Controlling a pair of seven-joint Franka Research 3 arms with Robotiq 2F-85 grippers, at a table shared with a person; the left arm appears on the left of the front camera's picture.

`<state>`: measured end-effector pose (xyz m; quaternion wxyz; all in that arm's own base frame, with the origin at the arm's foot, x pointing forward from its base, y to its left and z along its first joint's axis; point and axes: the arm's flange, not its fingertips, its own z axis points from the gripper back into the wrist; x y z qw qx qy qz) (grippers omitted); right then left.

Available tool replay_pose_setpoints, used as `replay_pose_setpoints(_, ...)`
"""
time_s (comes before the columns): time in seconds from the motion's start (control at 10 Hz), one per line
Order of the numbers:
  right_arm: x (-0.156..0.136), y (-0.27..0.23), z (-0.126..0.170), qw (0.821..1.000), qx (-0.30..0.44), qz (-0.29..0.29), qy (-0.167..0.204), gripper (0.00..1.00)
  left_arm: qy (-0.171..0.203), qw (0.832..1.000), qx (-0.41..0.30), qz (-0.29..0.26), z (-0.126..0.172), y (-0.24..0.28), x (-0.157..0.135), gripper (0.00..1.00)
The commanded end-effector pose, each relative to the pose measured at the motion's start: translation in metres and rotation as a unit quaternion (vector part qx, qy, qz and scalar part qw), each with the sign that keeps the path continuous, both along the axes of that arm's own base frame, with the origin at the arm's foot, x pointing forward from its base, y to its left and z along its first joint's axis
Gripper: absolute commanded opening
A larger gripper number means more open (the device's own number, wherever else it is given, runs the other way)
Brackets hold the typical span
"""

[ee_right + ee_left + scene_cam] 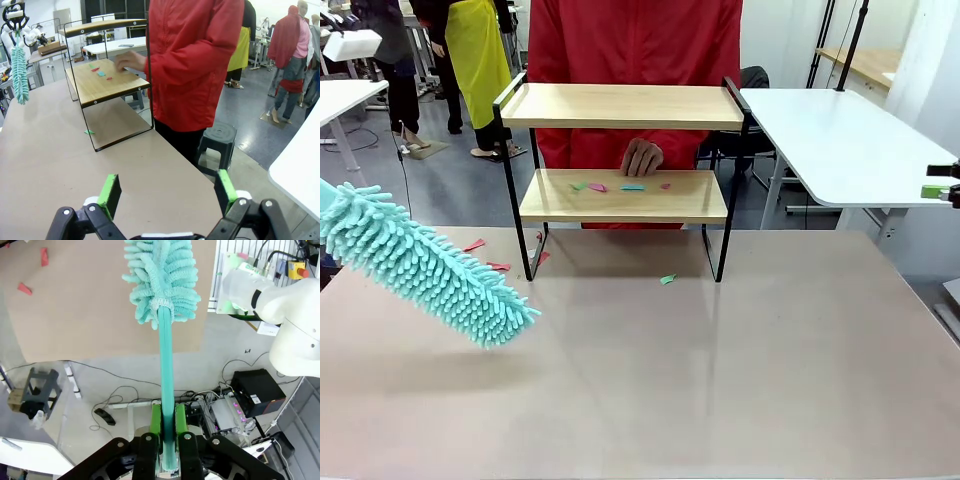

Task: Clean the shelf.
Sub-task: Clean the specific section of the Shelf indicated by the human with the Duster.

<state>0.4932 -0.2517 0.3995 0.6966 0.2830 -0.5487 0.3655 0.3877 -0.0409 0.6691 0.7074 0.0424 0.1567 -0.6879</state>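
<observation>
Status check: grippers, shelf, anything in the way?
Left gripper shut on duster. Right gripper open, empty. Shelf: scraps on lower board. Person's hand at its far edge.

A white side table (840, 140) stands off right, a dark stool (218, 137) sits on the grey floor (450, 190), and someone in a yellow apron (475, 45) is beyond.

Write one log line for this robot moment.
left gripper: shut on duster | right gripper: open | shelf: paper scraps on lower board | person's hand: at lower board
</observation>
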Motion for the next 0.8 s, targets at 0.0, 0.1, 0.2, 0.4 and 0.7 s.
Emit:
replay_pose_setpoints(0.0, 0.0007, 0.0014, 0.0033, 1.0, -0.001, 0.001, -0.003, 1.0, -0.003, 1.0, 0.001, 0.003, 0.0036, 0.0018, -0.0006, 0.13)
replay_pose_setpoints(0.1, 0.0007, 0.0014, 0.0033, 1.0, -0.001, 0.001, -0.003, 1.0, -0.003, 1.0, 0.001, 0.003, 0.0036, 0.0018, -0.0006, 0.13)
replay_pose_setpoints(0.2, 0.0007, 0.0014, 0.0033, 1.0, -0.001, 0.001, -0.003, 1.0, -0.003, 1.0, 0.001, 0.003, 0.0036, 0.0018, -0.0006, 0.13)
replay_pose_setpoints(0.4, 0.0007, 0.0014, 0.0033, 1.0, -0.001, 0.001, -0.003, 1.0, -0.003, 1.0, 0.001, 0.003, 0.0036, 0.0018, -0.0006, 0.13)
replay_pose_setpoints(0.7, 0.0007, 0.0014, 0.0033, 1.0, -0.001, 0.001, -0.003, 1.0, -0.003, 1.0, 0.001, 0.003, 0.0036, 0.0018, -0.0006, 0.13)
